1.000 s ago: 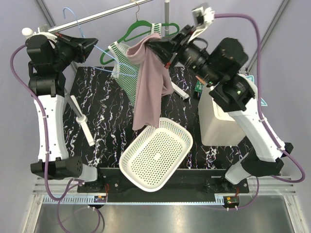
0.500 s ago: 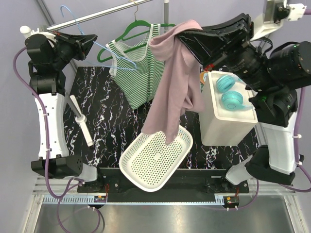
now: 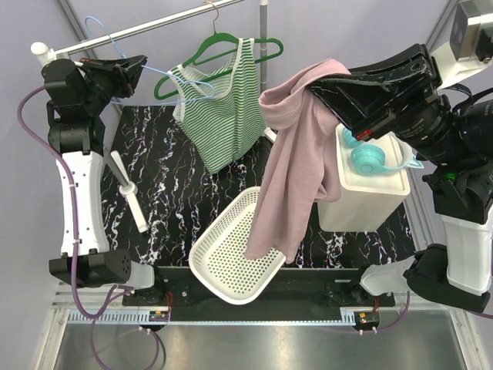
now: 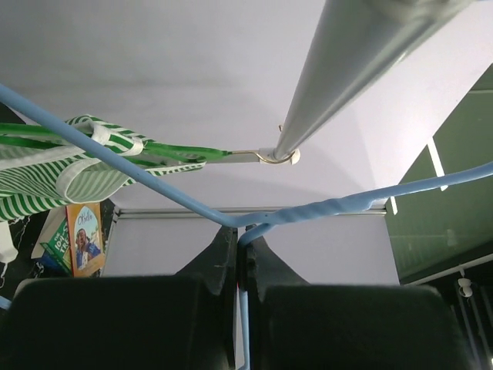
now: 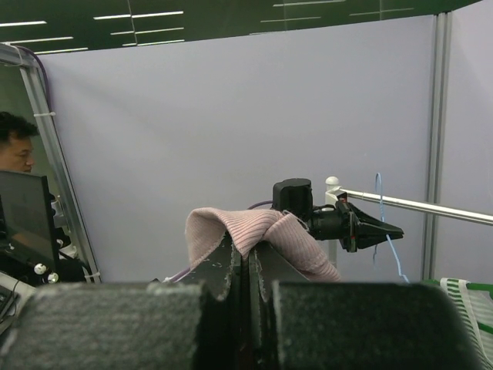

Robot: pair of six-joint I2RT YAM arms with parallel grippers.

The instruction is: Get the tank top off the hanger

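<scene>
Behind a black marbled worktop [image 3: 166, 193], a metal rail [image 3: 169, 23] is set against a plain grey wall. The pink knit tank top [image 3: 293, 177] is held high to the right of the rail and well apart from it. A bunched fold of it is pinched in the right gripper [image 3: 314, 86], whose jaws are seen pressed together on the cloth in the wrist view [image 5: 248, 250]. The left gripper [image 3: 139, 65] is clamped on the bare light blue wire hanger [image 3: 166, 75], so the garment is judged to be already off it.

The cloth is judged light, soft and limp. It sags in long folds, so a pinch on a doubled edge or strap is thought to be the secure hold.

A green striped tank top [image 3: 223, 116] hangs on a green hanger [image 3: 208, 50] on the rail.

The white perforated basket [image 3: 223, 266] at the near edge holds nothing. The pink hem hangs over its right side, and it cannot be told whether they touch. In the white rectangular bin [image 3: 354, 204] at the right, teal headphones [image 3: 370, 158] are kept.
</scene>
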